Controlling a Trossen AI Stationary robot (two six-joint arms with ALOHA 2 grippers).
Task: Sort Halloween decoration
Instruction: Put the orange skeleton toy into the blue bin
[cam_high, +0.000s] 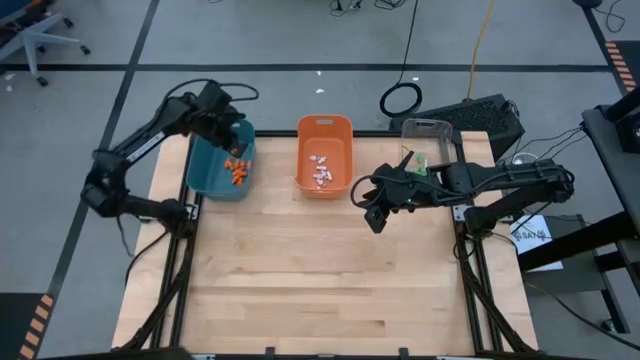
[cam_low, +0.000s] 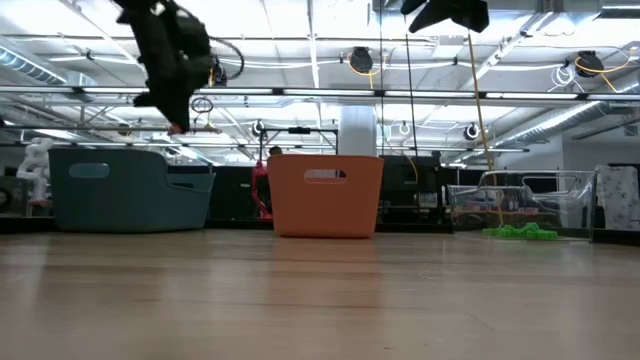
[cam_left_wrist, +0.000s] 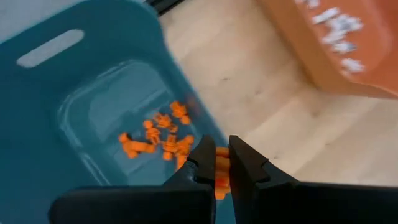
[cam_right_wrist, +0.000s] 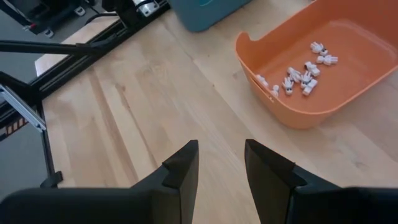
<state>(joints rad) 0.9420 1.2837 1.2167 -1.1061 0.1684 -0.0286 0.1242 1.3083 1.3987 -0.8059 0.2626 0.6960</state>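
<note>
My left gripper (cam_left_wrist: 222, 146) hangs over the teal bin (cam_high: 213, 172) at the far left and is shut on a small orange trinket (cam_left_wrist: 221, 169). Several more orange trinkets (cam_left_wrist: 160, 138) lie on that bin's floor. The orange bin (cam_high: 323, 150) holds several white trinkets (cam_right_wrist: 301, 78). Green trinkets (cam_low: 520, 232) lie at the clear bin (cam_high: 428, 138) at the far right. My right gripper (cam_right_wrist: 221, 152) hovers open above bare wood to the right of the orange bin, with nothing between its fingers. My left gripper pinches the orange trinket (cam_left_wrist: 221, 169) between its two fingers, which slant steeply down from above. The trinket is lifted clear, above the teal bin's inside near its right wall. Which part of the trinket the fingers have cannot be told.
The three bins stand in a row along the table's far edge. The wide wooden tabletop (cam_high: 320, 270) lies bare toward the near edge. A black box-like case and a coiled cable (cam_high: 401, 99) lie on the floor beyond the far edge.
</note>
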